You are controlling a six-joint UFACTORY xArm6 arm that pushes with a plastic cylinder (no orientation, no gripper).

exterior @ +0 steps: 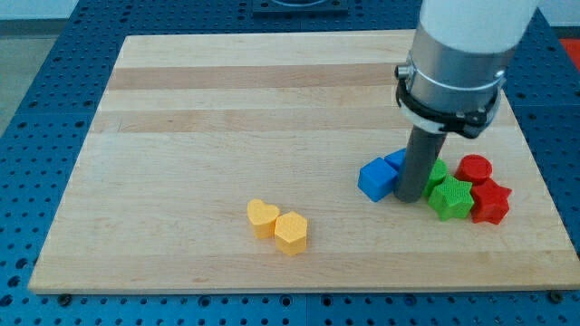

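Blue cube (pixel 376 179) touches my tip (pixel 410 198), green star (pixel 451 198) beside.

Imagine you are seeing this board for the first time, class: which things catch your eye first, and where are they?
The big grey arm at the view's upper right stands out, its dark rod ending in my tip amid a cluster: a blue cube at its left, a green star and red blocks at its right. Two yellow blocks, touching, sit apart near the view's bottom centre on the wooden board.
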